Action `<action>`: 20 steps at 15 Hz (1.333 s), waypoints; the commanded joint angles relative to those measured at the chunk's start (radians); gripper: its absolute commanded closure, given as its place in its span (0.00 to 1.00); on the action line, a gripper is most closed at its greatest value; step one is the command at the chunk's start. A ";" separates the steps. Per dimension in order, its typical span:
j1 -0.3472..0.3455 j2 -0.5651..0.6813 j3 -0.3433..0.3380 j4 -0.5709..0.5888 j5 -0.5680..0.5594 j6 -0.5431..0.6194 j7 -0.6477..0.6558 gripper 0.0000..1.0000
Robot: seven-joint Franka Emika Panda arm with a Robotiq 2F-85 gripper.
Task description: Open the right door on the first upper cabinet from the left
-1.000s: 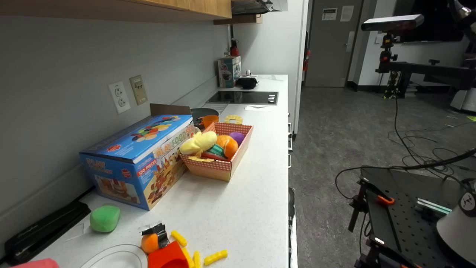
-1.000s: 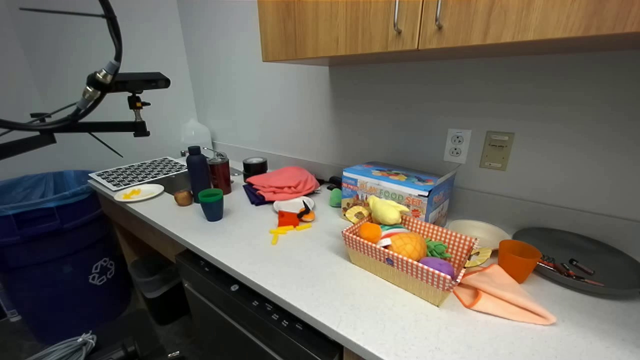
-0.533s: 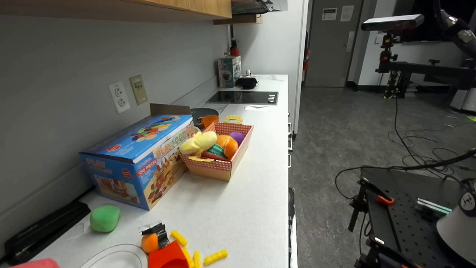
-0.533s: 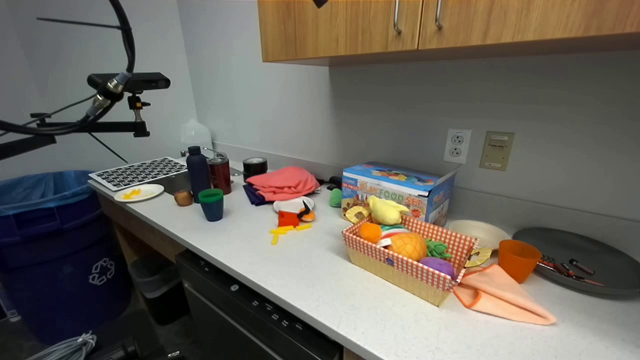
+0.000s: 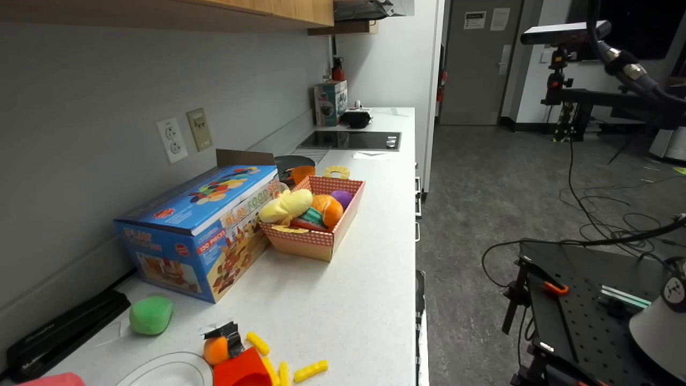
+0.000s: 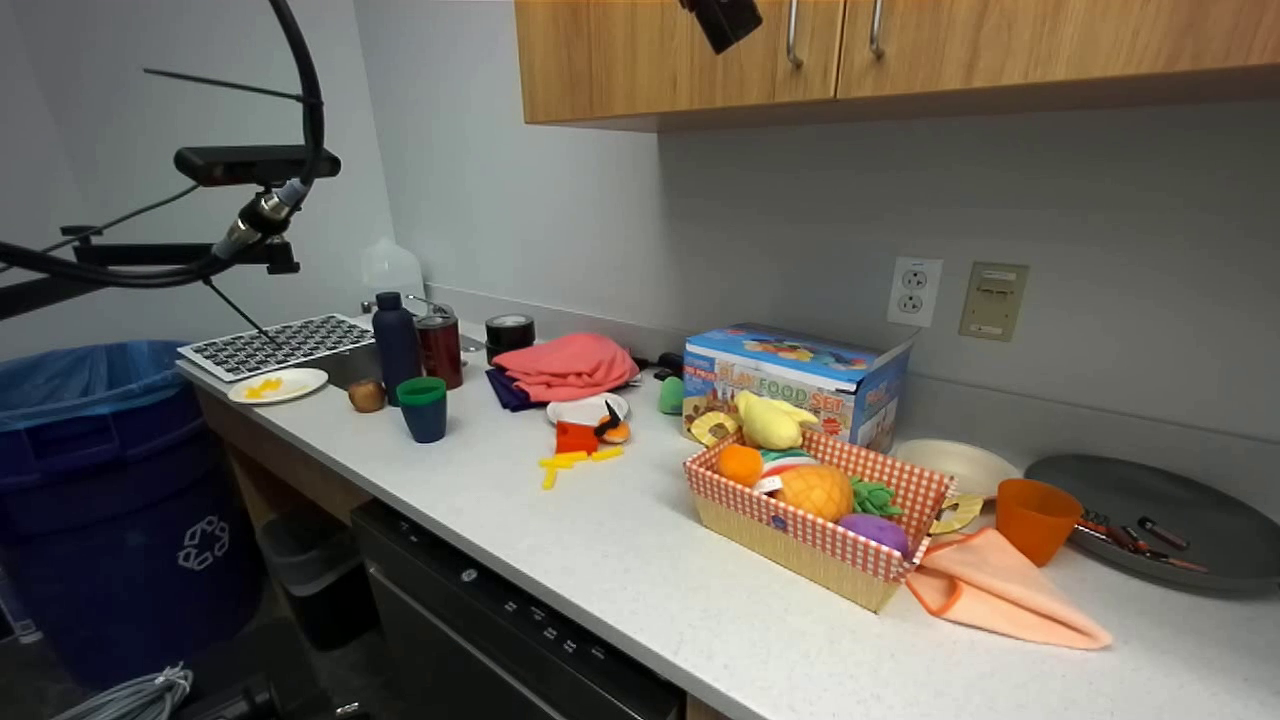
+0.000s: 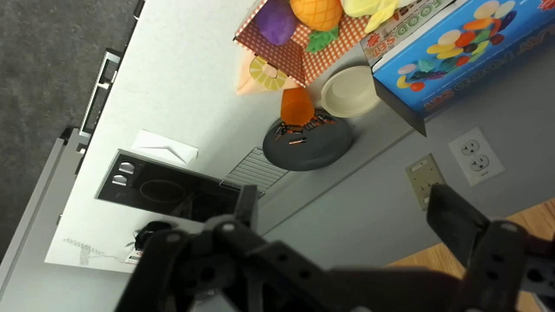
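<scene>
Hanging above a box point(image 6: 795, 390) printed "PLAY FOOD SET" in an exterior view, the first upper cabinet point(image 6: 770, 116) had its right door point(image 6: 1050, 42) closed beside the left door point(image 6: 610, 65). In the wrist view, the gripper point(image 7: 342, 203) had its fingers apart.

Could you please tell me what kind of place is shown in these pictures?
Most likely a kitchen or kitchenette: a wooden upper cabinet is mounted above a long white countertop, and a black cooktop lies farther along that counter.
</scene>
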 commanded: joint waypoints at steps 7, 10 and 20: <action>-0.008 0.005 0.006 0.007 0.014 0.001 -0.008 0.00; -0.008 0.008 0.003 0.011 0.016 0.000 -0.017 0.00; -0.011 0.093 -0.040 0.110 0.012 0.126 -0.242 0.00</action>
